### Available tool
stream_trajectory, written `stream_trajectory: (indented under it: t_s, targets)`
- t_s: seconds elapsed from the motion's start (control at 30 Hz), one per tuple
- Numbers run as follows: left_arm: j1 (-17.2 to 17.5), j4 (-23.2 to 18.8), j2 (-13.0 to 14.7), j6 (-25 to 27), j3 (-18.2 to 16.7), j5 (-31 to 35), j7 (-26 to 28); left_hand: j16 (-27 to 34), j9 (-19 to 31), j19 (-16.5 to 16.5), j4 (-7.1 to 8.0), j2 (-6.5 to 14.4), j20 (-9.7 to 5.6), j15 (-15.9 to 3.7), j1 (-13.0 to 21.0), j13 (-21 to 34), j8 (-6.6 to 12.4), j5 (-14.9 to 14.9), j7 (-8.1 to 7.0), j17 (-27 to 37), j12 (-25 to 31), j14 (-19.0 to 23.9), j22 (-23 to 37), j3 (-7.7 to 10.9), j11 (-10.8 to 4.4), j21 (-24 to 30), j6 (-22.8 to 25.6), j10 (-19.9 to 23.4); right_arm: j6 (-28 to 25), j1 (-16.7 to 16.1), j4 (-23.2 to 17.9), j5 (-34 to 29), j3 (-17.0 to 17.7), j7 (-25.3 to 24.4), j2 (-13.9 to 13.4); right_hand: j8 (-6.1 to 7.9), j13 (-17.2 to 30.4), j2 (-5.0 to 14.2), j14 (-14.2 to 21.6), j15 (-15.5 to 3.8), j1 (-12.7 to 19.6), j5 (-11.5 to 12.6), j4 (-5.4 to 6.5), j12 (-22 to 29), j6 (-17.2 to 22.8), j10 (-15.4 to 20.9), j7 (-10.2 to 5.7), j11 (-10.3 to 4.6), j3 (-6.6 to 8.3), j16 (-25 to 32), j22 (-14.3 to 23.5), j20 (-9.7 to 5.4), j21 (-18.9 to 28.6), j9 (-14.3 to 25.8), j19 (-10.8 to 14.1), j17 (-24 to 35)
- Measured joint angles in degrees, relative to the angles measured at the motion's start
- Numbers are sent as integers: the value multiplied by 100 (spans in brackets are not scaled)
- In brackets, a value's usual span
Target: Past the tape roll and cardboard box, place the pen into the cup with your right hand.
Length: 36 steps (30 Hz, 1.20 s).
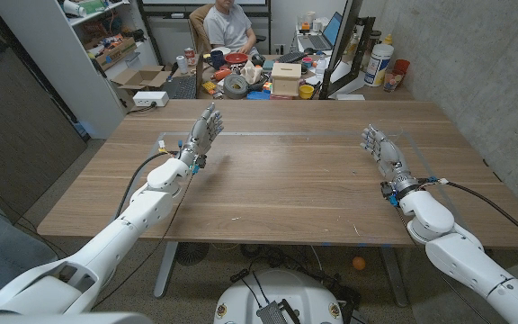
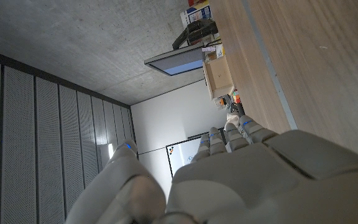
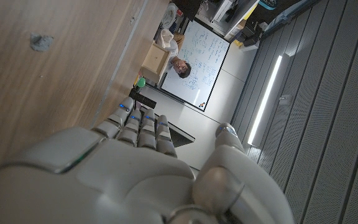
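My left hand [image 1: 203,130] is raised over the left part of the wooden table [image 1: 286,180], fingers straight and apart, holding nothing; its palm fills the left wrist view [image 2: 247,168]. My right hand [image 1: 378,146] stands the same way over the right part, fingers apart and empty, with its palm close up in the right wrist view [image 3: 135,168]. On a cluttered desk beyond the table's far edge sit a grey tape roll [image 1: 235,85], a small cardboard box [image 1: 286,78] and a yellow cup [image 1: 306,91]. The cardboard box [image 2: 218,78] also appears past my left fingers.
A person [image 1: 227,27] sits behind the cluttered desk, also seen past my right hand's fingers [image 3: 182,67]. A white shelf unit [image 1: 61,54] stands at the back left, with an open carton [image 1: 142,83] on the floor. A concrete wall [image 1: 484,63] runs along the right.
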Motion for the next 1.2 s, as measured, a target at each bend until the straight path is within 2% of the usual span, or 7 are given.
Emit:
stream_trajectory:
  t_s: [0.2,0.63,0.73,0.83,1.0,1.1,1.2]
  targets:
    - [-33,1,17,44,22,27,-31,0,0,0,0,0,0,0,0,0,0,0,0,0,0,0,0,0,0,0,0,0,-4,-301,-129,-34,139,-91,-76,44,0,-53,67,-6,122,0,-62,0,-30,31,-32,-31,15,0,0,26,0,0,119,0]
    - [-96,-24,22,102,87,77,-70,0,0,0,0,0,-1,0,0,0,0,0,0,0,0,0,0,0,0,0,0,0,-237,-933,-506,-284,488,-540,-168,45,0,-122,12,4,448,24,-196,0,62,30,-122,-31,69,-28,1,-17,-128,0,76,1]
    - [-105,-25,22,107,95,81,-83,0,0,0,0,0,0,0,0,0,0,0,0,0,0,0,0,0,0,0,0,0,-305,-1102,-598,-412,585,-687,-172,90,0,-149,29,-13,582,24,-217,0,136,32,-240,-33,91,-28,1,-16,-172,0,76,1]
    - [-123,-24,14,108,110,83,-108,0,0,0,0,0,0,0,0,0,0,0,0,0,0,0,0,0,0,0,0,0,-307,-1189,-626,-494,640,-763,-150,124,0,-195,140,-123,718,24,-235,16,236,115,-380,-116,109,-4,1,-14,-211,0,81,14]
    - [-147,-1,-13,108,133,90,-140,0,0,0,21,0,-1,0,0,-1,0,0,0,0,0,0,-1,-25,0,0,0,0,-279,-1373,-667,-703,764,-951,-68,187,0,-260,211,-193,919,85,-242,68,403,226,-546,-227,116,-4,1,23,-234,0,239,15]
    - [-158,6,-18,108,139,96,-145,0,0,0,-1,0,-1,0,0,0,0,0,0,0,0,0,0,-49,0,0,0,0,-278,-1491,-713,-820,854,-1056,-25,209,27,-296,263,-244,1014,108,-260,88,485,296,-625,-296,134,18,1,50,-233,19,267,15]
    - [-163,8,-21,108,148,106,-146,0,0,0,-1,0,0,0,0,-1,0,0,0,0,0,0,0,-49,0,0,0,0,-280,-1614,-774,-933,944,-1154,19,209,30,-295,272,-253,1088,108,-260,88,540,370,-638,-328,134,18,1,98,-278,29,315,14]
